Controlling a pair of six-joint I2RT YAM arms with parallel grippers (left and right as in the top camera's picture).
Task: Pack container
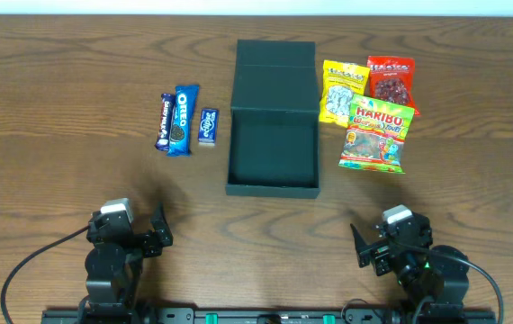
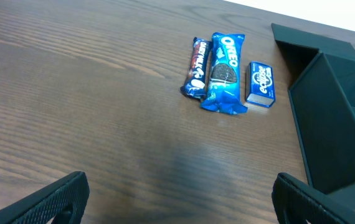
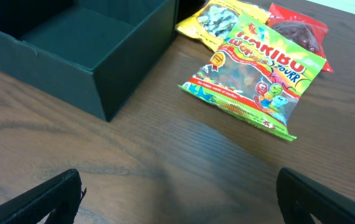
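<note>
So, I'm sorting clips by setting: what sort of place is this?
Probably a robotics lab bench: wooden table, left arm and right arm mounted at its edge, snack packets arranged beside the open container.

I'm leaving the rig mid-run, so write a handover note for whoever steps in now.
Left tool and right tool: both open, empty, at the near side.
Container: centre, lid open, nothing inside.
Left of it: dark bar, Oreo pack, small blue packet.
Right of it: yellow bag, red bag, Haribo bag.
Done: nothing packed yet.
Left: load all six snacks, likely close the lid.
</note>
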